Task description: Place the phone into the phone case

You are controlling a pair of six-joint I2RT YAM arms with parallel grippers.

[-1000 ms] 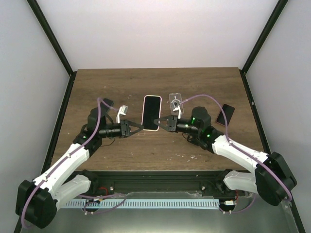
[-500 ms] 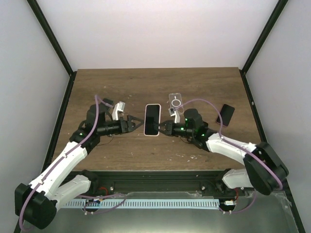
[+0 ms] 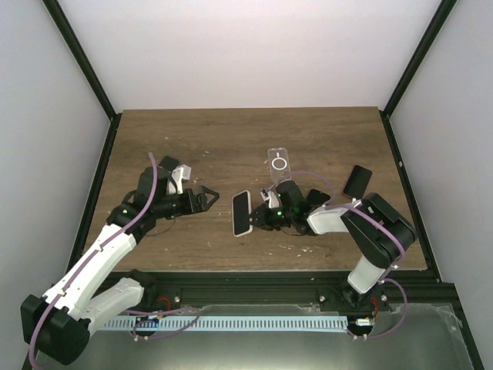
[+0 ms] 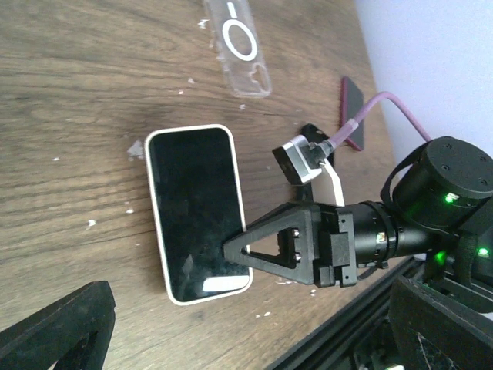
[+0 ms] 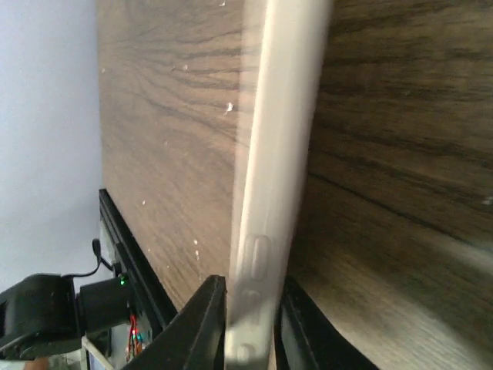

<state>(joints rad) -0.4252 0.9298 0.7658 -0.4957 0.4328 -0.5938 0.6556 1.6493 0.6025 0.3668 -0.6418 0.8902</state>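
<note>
The phone (image 3: 242, 213), with a white rim and a black screen, is held slanted above the table in front of centre. My right gripper (image 3: 260, 219) is shut on its right long edge. In the right wrist view that white edge (image 5: 266, 200) runs up from between the fingers (image 5: 202, 327). In the left wrist view the right gripper's fingers (image 4: 266, 248) reach over the phone (image 4: 192, 208). The clear phone case (image 3: 279, 163) with a white ring lies apart, farther back, and shows as the case (image 4: 243, 46) in the left wrist view. My left gripper (image 3: 209, 199) stands open, left of the phone, holding nothing.
A dark maroon flat item (image 3: 357, 182) lies at the right side of the table, also visible as the maroon item (image 4: 353, 112) in the left wrist view. The table's black front rail (image 3: 254, 284) runs just below the arms. Small white specks dot the wood.
My left gripper opened wide and drew back to the left. The right gripper lowered the phone towards the table and turned it slantwise.
</note>
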